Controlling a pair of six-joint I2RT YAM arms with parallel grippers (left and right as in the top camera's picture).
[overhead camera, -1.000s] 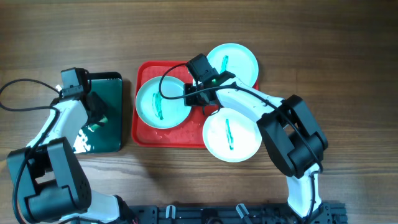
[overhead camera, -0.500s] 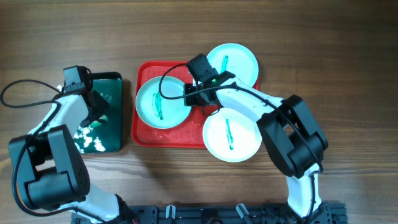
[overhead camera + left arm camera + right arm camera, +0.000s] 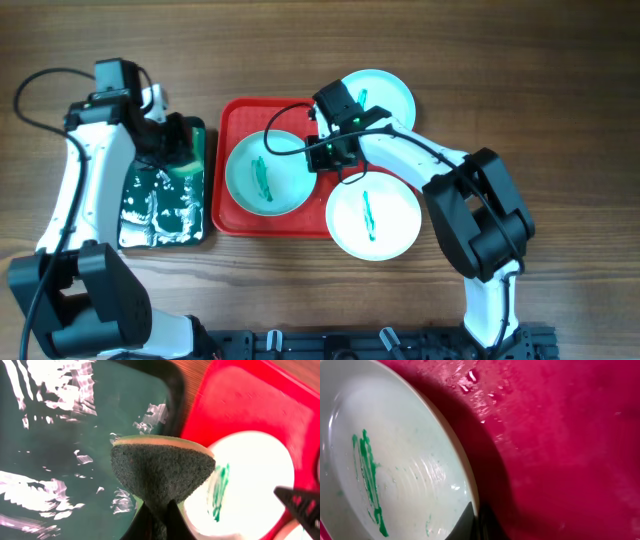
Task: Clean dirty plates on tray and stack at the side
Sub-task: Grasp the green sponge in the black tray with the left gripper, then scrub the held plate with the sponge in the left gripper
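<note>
Between the left gripper's (image 3: 160, 512) squeezed fingers sits a rough dark sponge (image 3: 162, 467), over a wet, shiny dark green tray (image 3: 60, 435). The right gripper (image 3: 476, 522) pinches the rim of a round white green-smeared plate (image 3: 395, 450) inside the red plastic tray (image 3: 560, 435). Another plate (image 3: 385, 90) and a third plate (image 3: 385, 225) lie beside that hand.

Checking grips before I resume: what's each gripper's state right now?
Left gripper: closed, holding the sponge.
Right gripper: closed, pinching the rim of the leftmost plate.
</note>
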